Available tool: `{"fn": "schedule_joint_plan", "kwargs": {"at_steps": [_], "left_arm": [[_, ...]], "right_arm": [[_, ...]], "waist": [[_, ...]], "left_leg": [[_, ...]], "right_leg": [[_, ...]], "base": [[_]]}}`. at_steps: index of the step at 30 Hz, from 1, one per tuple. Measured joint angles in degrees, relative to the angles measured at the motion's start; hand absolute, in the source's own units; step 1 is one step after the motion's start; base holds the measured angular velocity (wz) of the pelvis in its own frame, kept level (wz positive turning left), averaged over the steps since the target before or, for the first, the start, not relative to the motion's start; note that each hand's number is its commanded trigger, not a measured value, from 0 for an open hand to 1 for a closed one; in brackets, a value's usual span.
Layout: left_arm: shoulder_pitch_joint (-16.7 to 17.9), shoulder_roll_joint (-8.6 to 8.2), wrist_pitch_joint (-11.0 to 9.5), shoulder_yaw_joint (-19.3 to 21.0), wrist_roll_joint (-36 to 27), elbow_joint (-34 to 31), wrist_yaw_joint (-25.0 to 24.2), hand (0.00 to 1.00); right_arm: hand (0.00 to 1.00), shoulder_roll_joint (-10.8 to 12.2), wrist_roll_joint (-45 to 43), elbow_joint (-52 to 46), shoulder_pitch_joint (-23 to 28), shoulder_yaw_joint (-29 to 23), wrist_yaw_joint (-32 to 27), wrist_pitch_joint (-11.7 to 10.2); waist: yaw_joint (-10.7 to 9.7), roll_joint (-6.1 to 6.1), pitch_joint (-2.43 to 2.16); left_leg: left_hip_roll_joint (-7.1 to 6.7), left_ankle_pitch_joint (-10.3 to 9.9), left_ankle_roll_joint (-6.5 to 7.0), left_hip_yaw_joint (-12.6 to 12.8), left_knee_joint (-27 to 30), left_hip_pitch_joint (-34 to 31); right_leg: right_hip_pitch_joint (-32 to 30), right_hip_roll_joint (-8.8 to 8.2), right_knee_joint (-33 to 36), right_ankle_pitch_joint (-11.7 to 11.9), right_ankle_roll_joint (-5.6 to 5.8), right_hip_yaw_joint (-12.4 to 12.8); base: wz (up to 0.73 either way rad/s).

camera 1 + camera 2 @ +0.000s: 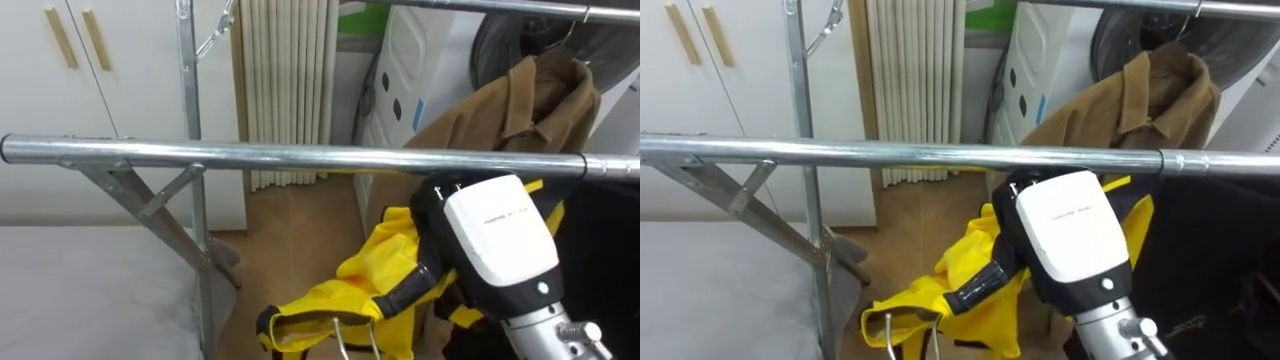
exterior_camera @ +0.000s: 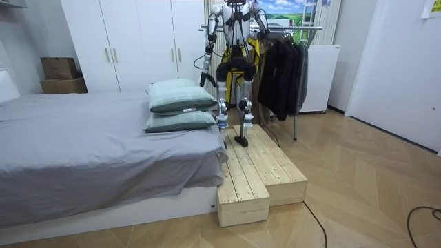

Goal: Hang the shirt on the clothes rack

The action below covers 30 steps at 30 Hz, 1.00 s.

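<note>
1. Grey bed (image 2: 83, 145): lies on the room view's left of the rack rail, two pillows at its near end.
2. Pale wooden plank platform (image 2: 265, 172): runs from the rail toward the camera. The robot stands on its far end, facing the rail.
3. Long horizontal steel rack rail (image 1: 250, 156): crosses both eye views at chest height.
4. Dark coats (image 2: 282, 76): hang bunched from the rack, to the room view's right of the robot.
5. Brown collared jacket (image 1: 520, 110): hangs behind the rail from a higher bar.
6. Yellow garment with black trim (image 1: 385, 270): below the rail, draped and crumpled, just beside the right hand.
7. Right hand (image 1: 495, 240): raised under the rail, white back toward the camera. Fingers hidden, so cannot tell whether they hold the garment.
8. Left hand (image 2: 205, 77): low, on the bed side of the rail, too small to read.
9. Thin metal wire loop (image 1: 338, 335): pokes out at the garment's lower edge, below the rail.
</note>
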Motion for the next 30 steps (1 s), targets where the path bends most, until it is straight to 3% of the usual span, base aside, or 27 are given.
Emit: {"fn": "schedule_joint_plan", "kwargs": {"at_steps": [3,7,10,18,20,22,30], "left_arm": [[-0.10,-0.14,0.06,-1.09,-0.02,-0.46,-0.12,0.00],[0.28,-0.14,0.22,-0.89,0.49,-0.51,-0.50,0.00],[1.12,-0.13,0.71,-0.77,1.21,-0.51,-0.50,0.00],[2.07,-0.18,2.31,-0.38,2.46,-0.89,-0.52,0.00],[2.09,-0.30,2.57,-0.39,2.76,-0.90,-0.52,0.00],[1.90,-0.37,2.67,-0.23,2.77,-0.89,-0.49,0.00],[1.89,-0.61,2.66,0.21,2.76,-0.44,-0.13,0.00]], "right_arm": [[1.00,-0.01,7.96,0.01,0.00,0.08,3.51,0.42],[1.00,-0.41,19.66,0.05,-0.11,-0.16,10.31,4.32],[1.00,-0.40,24.76,0.05,-0.14,-0.43,14.64,6.01],[1.00,-0.37,28.59,0.05,-1.14,-2.87,21.98,8.49],[1.00,-0.36,28.59,0.05,-1.18,-2.90,22.95,8.92],[1.00,-0.07,28.55,0.09,-2.27,-2.90,24.70,9.69],[1.00,0.96,28.56,0.10,-5.61,-4.81,26.28,9.79]], "waist": [[0.13,0.54,-0.42],[0.31,1.07,-0.26],[0.22,1.18,-0.16],[0.34,0.86,0.32],[0.37,0.82,0.29],[0.58,0.78,0.27],[1.63,0.79,0.18]], "left_leg": [[-0.03,-0.08,-0.13,0.08,0.06,0.52],[-0.12,-0.39,-0.22,-0.03,0.05,1.18],[-0.10,-0.46,-0.19,-0.01,-0.01,1.22],[0.08,-0.54,-0.19,0.13,0.03,0.51],[0.09,-0.54,-0.19,0.14,0.19,0.21],[0.06,-0.52,-0.18,0.14,0.39,-0.52],[-0.01,-0.52,-0.18,0.13,0.62,-1.24]], "right_leg": [[0.05,0.01,-0.01,0.00,0.00,0.23],[0.30,-0.05,-0.03,0.00,0.00,0.16],[-0.15,-0.06,-0.06,0.00,0.00,-1.00],[-1.20,0.05,-0.20,-0.02,-0.04,-2.37],[-1.44,0.02,-0.14,-0.09,-0.23,-2.43],[-2.28,0.09,0.11,0.09,-1.30,-2.46],[-3.12,0.05,0.63,0.23,-1.54,-2.89]], "base": [[-0.04],[-0.10],[-0.11],[-0.02],[0.00],[0.00],[0.00]]}}
